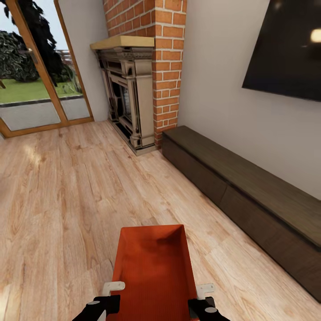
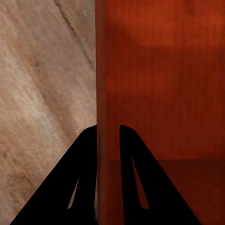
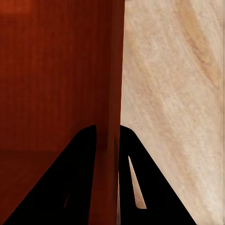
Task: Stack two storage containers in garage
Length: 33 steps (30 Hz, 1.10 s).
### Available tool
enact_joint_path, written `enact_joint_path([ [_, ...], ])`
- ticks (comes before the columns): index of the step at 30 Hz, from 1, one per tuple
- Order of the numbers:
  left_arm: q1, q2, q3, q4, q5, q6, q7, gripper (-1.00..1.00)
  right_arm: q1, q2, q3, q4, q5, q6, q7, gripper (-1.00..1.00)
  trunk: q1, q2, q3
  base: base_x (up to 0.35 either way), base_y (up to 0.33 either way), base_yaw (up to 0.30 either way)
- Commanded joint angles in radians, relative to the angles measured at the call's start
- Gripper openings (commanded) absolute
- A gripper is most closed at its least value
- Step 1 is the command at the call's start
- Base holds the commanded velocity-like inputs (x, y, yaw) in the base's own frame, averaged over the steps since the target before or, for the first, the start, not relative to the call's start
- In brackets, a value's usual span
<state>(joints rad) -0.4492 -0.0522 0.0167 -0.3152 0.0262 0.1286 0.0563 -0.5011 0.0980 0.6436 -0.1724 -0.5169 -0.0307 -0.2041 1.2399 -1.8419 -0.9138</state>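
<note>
The left hand sits low at the near edge of the head view, its black wrist angled inward and its pale fingers closed over the left wall of the orange-red bin. The left wrist view shows what the head view cannot: two dark fingers straddling the thin wall, one outside over the wood floor, one inside the bin. The right hand mirrors this on the opposite wall — its fingers likewise clamp the wall between them, the bin on one side, the floor on the other. The bin seems lifted clear of the planks, though the gap under it is hard to judge.

Open floor stretches ahead toward the glass doors. Farther right stand the brick fireplace and the long dark cabinet along the wall, beneath the black TV.
</note>
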Motion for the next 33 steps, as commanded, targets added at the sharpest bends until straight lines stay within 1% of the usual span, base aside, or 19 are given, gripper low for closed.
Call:
enact_joint_path([
  [1, 0.0, 0.0, 0.005, -0.004, -0.007, 0.006, 0.01, -1.0, -0.001, -0.001, 0.002, 0.004, -0.015, -0.005, -0.015, -1.0, -0.004, 0.007, 0.003, 0.0, 0.0, 0.0],
  [20, 0.0, 0.0, 0.005, -0.005, -0.006, 0.007, 0.01, -1.0, -0.001, -0.002, 0.002, 0.004, -0.015, -0.012, -0.015, -1.0, -0.077, 0.14, 0.062, 0.0, 0.0, 0.0],
  [33, 0.0, 0.0, 0.005, -0.005, -0.006, 0.007, 0.01, -1.0, -0.001, 0.0, 0.002, 0.004, -0.016, 0.005, -0.017, -1.0, -0.127, 0.231, 0.103, 0.0, 0.0, 0.0],
])
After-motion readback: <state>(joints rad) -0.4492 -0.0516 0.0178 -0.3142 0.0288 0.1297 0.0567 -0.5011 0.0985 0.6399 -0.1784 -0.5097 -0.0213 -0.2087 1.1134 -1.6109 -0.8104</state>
